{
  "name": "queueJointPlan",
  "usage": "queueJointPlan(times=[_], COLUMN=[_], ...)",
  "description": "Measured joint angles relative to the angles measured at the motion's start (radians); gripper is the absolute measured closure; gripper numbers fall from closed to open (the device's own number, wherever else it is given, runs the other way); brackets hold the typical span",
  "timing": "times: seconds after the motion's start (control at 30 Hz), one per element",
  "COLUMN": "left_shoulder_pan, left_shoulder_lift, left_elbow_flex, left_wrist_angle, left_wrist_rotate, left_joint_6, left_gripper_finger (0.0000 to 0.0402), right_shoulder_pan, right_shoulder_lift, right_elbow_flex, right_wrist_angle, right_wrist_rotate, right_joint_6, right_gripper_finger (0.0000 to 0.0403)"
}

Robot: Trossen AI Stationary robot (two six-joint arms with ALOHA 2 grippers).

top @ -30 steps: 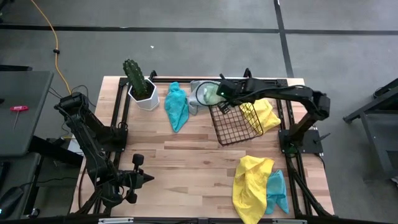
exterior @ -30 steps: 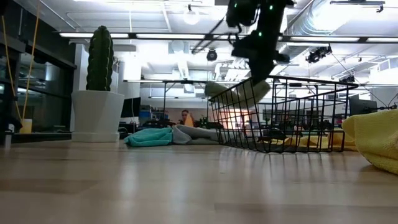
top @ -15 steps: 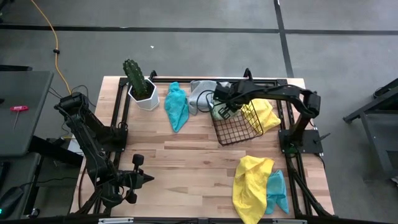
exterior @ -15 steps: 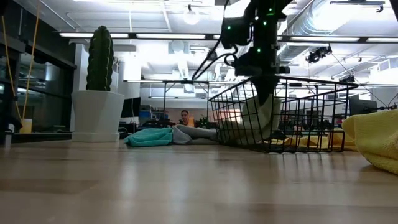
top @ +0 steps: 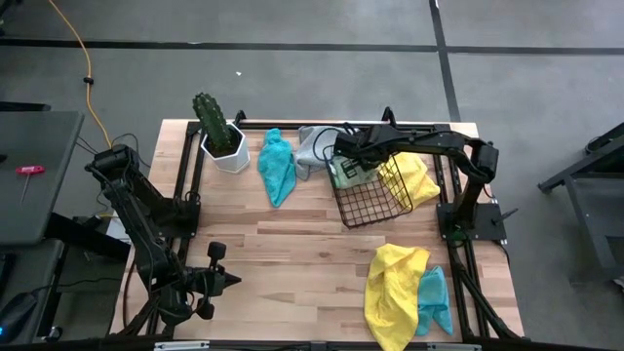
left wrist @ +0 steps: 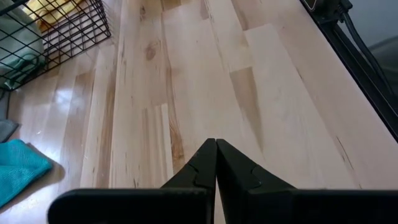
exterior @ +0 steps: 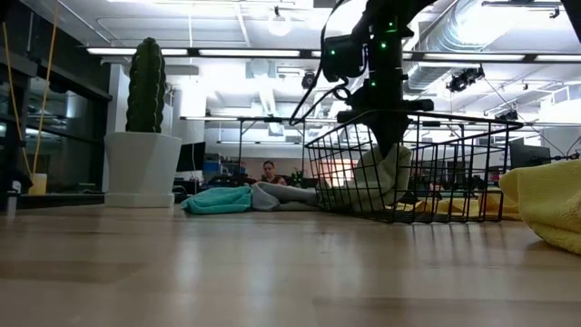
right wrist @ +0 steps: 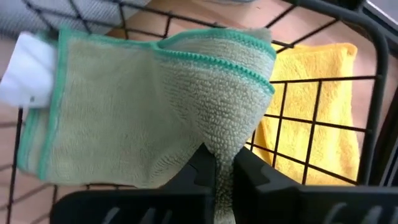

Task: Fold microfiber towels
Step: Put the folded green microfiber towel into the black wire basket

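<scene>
My right gripper (top: 345, 164) is shut on a light green towel (right wrist: 143, 106), which reaches down inside the black wire basket (top: 372, 200) at the table's far right. Behind the basket's wires lies a yellow towel (top: 414, 180). On the table at the far edge are a teal towel (top: 278, 168) and a grey towel (top: 314, 146). Another yellow towel (top: 395, 285) and a teal one (top: 435, 298) lie at the near right. My left gripper (left wrist: 216, 147) is shut, holds nothing and hovers over bare wood at the near left. My right gripper pinches a bunched part of the light green towel (right wrist: 224, 152) between its two fingers (right wrist: 200, 167); how many layers I cannot tell. The fingers slant steeply down from above. The towel hangs slack below them, its lower part (exterior: 374, 186) down inside the basket.
A potted cactus (top: 219, 136) stands at the far left. The basket's wire walls (exterior: 454, 168) surround my right gripper. Bare wood (top: 283, 244) lies between the two arms. A black frame rail runs along the table's far edge.
My right gripper has gone down and toward the table's near edge, rolling its wrist, still shut on the light green towel. The towel hung above the basket's far rim before; now it is inside the basket.
</scene>
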Motion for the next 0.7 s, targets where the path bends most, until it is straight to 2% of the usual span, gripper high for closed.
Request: queueJointPlan(times=[0.33, 0.47, 0.7], left_shoulder_pan=[0.0, 0.0, 0.0], left_shoulder_lift=[0.0, 0.0, 0.0], left_elbow_flex=[0.0, 0.0, 0.0], left_wrist_angle=[0.0, 0.0, -0.001], left_wrist_rotate=[0.001, 0.001, 0.001], left_joint_6=[0.0, 0.0, 0.0], left_gripper_finger=[0.0401, 0.0402, 0.0401], right_shoulder_pan=[-0.002, -0.007, -0.006], right_shoulder_lift=[0.0, 0.0, -0.045], right_elbow_flex=[0.0, 0.0, 0.0], right_wrist_angle=[0.0, 0.0, -0.015], right_wrist_rotate=[0.011, 0.016, 0.107], right_joint_6=[0.03, 0.024, -0.064], right_gripper_finger=[0.0361, 0.0317, 0.0235])
